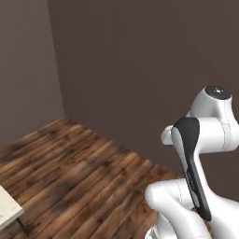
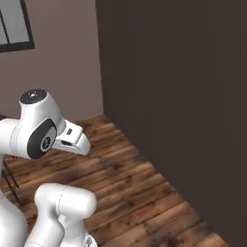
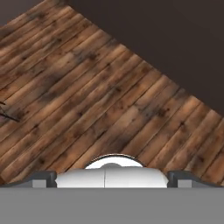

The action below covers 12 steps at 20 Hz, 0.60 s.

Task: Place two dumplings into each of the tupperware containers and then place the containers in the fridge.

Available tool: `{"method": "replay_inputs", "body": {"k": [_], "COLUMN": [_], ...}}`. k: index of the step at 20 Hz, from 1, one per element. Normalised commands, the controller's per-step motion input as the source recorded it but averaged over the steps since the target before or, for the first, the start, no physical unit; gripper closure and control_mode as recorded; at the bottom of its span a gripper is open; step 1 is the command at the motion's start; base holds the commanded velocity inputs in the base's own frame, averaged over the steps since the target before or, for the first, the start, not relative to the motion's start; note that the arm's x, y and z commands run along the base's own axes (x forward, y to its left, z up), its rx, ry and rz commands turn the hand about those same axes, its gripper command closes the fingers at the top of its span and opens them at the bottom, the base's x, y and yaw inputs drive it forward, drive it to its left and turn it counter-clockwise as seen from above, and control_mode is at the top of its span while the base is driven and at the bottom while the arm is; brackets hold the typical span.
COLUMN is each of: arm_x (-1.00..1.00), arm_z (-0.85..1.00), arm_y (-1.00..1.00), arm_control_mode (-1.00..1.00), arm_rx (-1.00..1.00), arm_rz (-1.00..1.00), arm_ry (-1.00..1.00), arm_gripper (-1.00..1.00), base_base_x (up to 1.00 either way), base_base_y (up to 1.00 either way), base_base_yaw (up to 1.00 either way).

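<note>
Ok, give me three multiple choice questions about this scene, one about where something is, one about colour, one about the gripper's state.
1. Where is the pale tabletop corner in the left base view?
A. lower left
B. upper right
C. centre

2. What colour is the plank floor?
A. white
B. brown wood
C. blue

3. How do the two-finger gripper jaws stand?
A. shut on a dumpling
B. shut, empty
C. open, empty

Answers: 1 A, it sits at the lower left edge. 2 B, brown wood-grain planks. 3 C, the hand view shows the fingertips wide apart over bare floor.
</note>
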Motion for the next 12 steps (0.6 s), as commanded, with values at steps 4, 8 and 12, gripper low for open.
{"method": "replay_inputs", "body": {"k": [4,8,12], "arm_x": [0.0,0.0,0.0], "arm_z": [0.0,0.0,0.0], "arm_y": [0.0,0.0,0.0], "arm_control_mode": [1.0,1.0,1.0], "arm_rx": [0.0,0.0,0.0], "arm_rz": [0.0,0.0,0.0], "arm_ry": [0.0,0.0,0.0], "arm_gripper": [-1.0,-1.0,-1.0], "base_base_x": [1.0,1.0,0.99], "base_base_y": [-0.26,-0.28,-0.33], "base_base_yaw": [0.54,0.57,0.61]}}
